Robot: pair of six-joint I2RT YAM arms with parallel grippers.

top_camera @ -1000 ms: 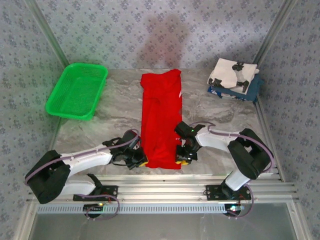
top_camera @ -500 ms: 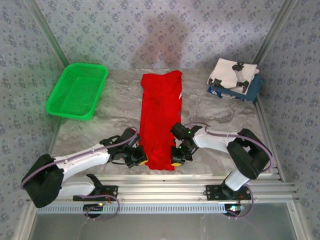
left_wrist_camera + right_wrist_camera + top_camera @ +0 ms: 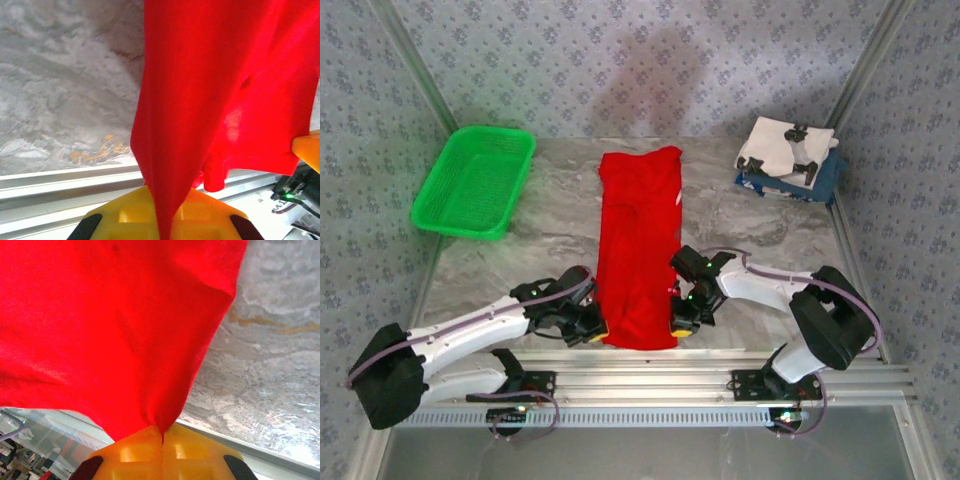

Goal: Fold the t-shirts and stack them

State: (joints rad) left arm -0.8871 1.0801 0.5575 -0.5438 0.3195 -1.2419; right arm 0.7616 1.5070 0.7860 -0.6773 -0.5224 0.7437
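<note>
The left gripper (image 3: 593, 327) and right gripper (image 3: 680, 325) each clamp a near corner of the red t-shirt (image 3: 638, 240), whose length runs straight away from them.

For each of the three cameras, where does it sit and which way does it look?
Top external: above and behind the arms, looking down on the table; both arms show, left gripper and right gripper shut on near corners of the red t-shirt.
Left wrist: on the left wrist, facing its yellow fingers and the pinched cloth.
Right wrist: likewise on the right wrist, yellow fingers below.
Shared: red t-shirt and table.
</note>
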